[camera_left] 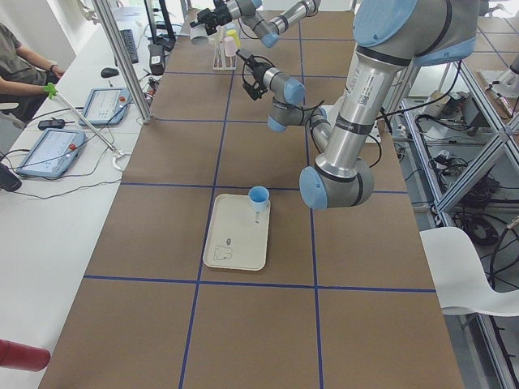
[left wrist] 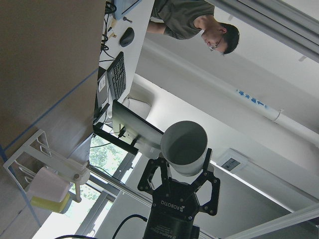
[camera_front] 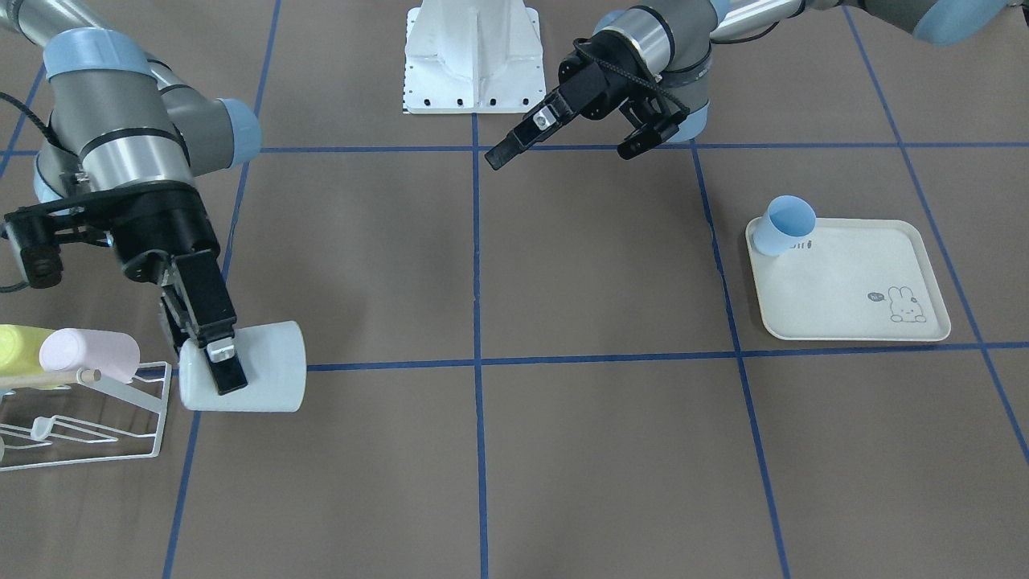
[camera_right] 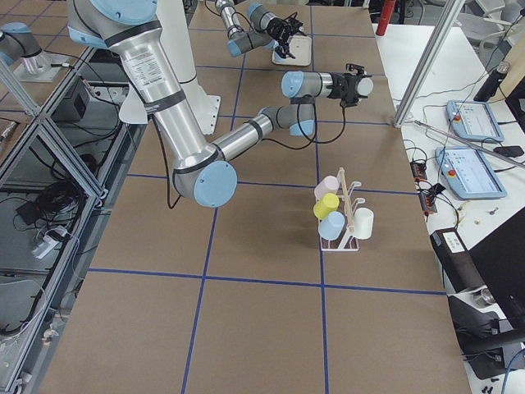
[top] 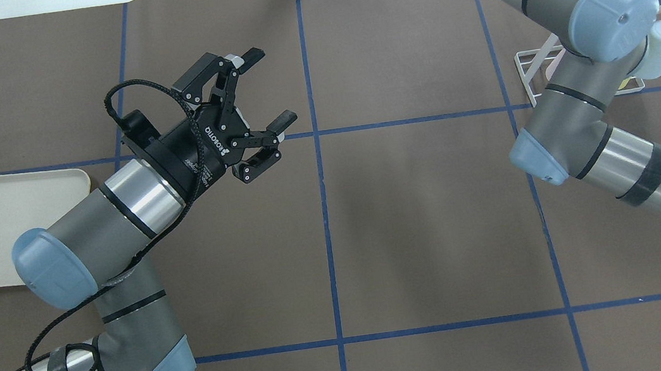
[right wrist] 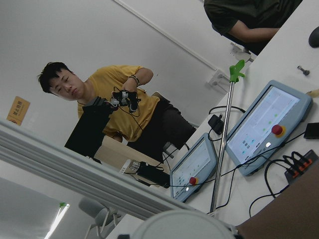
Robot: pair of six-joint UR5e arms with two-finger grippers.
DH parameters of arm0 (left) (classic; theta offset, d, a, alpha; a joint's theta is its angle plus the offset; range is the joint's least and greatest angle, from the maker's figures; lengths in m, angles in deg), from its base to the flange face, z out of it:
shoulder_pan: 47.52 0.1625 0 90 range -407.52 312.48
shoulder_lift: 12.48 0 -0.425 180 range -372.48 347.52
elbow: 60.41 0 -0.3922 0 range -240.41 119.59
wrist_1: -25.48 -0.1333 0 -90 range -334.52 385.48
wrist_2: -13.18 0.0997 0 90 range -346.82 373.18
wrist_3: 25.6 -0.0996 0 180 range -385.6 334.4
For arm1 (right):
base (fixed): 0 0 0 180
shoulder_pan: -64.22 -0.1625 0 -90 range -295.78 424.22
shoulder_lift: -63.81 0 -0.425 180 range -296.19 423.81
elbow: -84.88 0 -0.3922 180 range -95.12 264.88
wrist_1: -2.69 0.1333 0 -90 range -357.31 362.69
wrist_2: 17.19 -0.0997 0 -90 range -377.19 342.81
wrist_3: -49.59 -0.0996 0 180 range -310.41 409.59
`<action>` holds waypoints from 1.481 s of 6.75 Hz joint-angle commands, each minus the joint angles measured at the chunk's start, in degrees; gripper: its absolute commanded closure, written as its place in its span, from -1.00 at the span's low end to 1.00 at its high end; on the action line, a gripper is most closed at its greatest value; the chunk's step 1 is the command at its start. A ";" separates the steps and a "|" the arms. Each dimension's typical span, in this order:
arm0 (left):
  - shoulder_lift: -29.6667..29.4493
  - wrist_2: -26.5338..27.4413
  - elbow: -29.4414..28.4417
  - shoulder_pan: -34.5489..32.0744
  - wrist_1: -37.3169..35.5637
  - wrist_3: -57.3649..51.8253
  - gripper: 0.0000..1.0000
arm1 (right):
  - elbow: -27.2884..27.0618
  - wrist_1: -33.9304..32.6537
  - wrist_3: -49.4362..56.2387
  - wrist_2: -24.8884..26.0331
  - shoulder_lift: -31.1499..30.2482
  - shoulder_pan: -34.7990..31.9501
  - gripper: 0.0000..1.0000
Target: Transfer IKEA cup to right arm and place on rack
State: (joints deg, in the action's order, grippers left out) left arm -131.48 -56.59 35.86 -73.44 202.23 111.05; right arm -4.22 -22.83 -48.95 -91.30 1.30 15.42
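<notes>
Right gripper [camera_front: 213, 362] clamped on white cup [camera_front: 261, 366] held on its side, rack [camera_front: 120, 426] with pink cup [camera_front: 88, 354] and yellow cup [camera_front: 16, 346] near it, left gripper [camera_front: 560, 156] well apart, jaws spread wide, holding nothing, blue cup [camera_front: 784, 227] beyond it on corner of cream tray [camera_front: 844, 314].

You have two silver-grey arms with pale blue joint caps. At the overhead view's left, the left arm [top: 134, 198] trails a braided black cable [top: 128, 83]; its black left gripper [top: 269, 86] carries white "ROBOTIQ" lettering. At the front view's left, the right arm [camera_front: 120, 121] ends in a black wrist box [camera_front: 36, 257] and black right gripper [camera_front: 205, 366], a silver screw [camera_front: 219, 351] on its finger [camera_front: 211, 310]. The white base [camera_front: 473, 48] shows dark bolt holes.
</notes>
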 commanded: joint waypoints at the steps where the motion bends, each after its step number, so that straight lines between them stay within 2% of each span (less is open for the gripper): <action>1: 0.52 -0.01 -0.11 0.08 -0.01 -0.59 -1.00 | -0.02 -9.41 7.53 1.77 -2.25 -2.94 1.00; 3: 0.61 -0.01 -0.12 0.17 -0.01 -0.59 -1.00 | -0.11 -10.60 24.19 2.04 -8.73 -6.37 1.00; 5: 0.61 -0.01 -0.12 0.17 -0.01 -0.59 -1.00 | -0.02 -10.86 33.28 6.14 -12.97 -7.00 1.00; 7: 0.61 -0.01 -0.29 0.17 -0.01 -0.59 -1.00 | 0.16 -10.86 37.27 7.75 -15.26 -7.18 1.00; 10: 0.61 -0.01 -0.29 0.17 -0.01 -0.59 -1.00 | 3.75 -11.30 39.56 7.75 -14.48 -7.88 1.00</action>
State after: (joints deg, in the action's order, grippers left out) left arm -130.87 -56.61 35.57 -73.27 202.22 110.46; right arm -1.97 -34.09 -9.95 -83.58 -13.47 7.59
